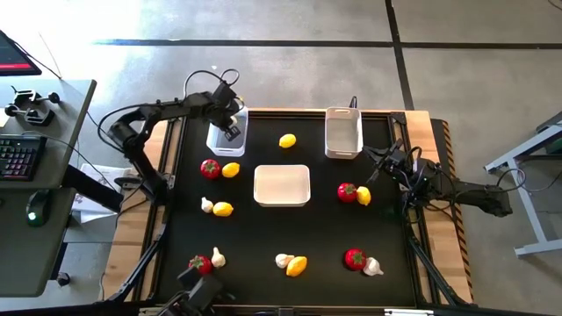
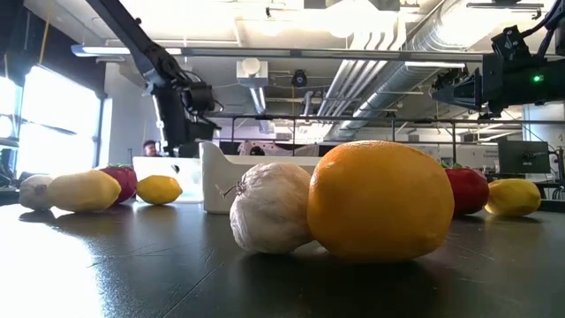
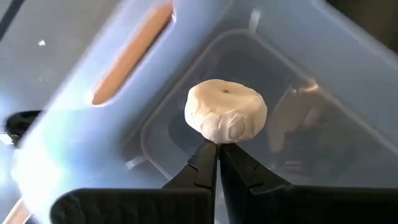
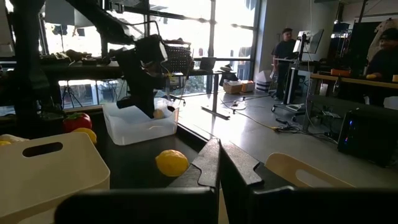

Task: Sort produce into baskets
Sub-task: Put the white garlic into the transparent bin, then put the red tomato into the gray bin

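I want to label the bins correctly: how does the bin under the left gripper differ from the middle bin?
The left bin is narrow and sits at the table's far edge; the middle bin is wider and squarer, at the table's centre. The left gripper holds a garlic bulb over the left bin; nothing shows in the middle bin. Both are white and rectangular.

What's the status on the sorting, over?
Left gripper shut on garlic, over far-left bin. Right gripper shut, empty, parked at table's right edge. Nothing blocking.
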You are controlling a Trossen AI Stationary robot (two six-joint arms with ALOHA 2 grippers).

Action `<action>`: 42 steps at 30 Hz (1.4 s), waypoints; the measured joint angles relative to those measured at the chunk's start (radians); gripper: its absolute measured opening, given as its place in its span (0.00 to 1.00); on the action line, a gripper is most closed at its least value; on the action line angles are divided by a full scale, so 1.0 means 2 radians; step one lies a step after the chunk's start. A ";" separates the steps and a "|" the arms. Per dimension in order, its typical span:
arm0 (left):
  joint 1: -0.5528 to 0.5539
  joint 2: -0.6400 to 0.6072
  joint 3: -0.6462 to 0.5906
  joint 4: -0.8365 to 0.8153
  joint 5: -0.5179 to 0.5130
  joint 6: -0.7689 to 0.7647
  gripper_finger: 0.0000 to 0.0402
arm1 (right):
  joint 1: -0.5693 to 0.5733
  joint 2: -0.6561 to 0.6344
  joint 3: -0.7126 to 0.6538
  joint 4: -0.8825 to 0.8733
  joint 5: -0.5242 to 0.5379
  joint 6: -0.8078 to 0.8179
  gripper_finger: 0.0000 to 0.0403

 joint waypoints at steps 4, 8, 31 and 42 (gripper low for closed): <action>0.000 0.016 0.000 0.007 0.003 0.017 0.00 | 0.000 0.000 0.000 0.000 0.000 0.000 0.00; -0.003 0.025 0.000 0.004 0.002 0.040 0.00 | 0.000 0.000 0.000 0.000 0.000 0.000 0.00; -0.005 -0.015 0.000 0.029 0.004 0.050 0.22 | 0.000 0.000 0.000 0.000 0.000 0.000 0.00; -0.048 -0.066 -0.003 0.046 0.020 0.012 0.06 | 0.000 0.000 0.000 0.000 0.000 0.000 0.00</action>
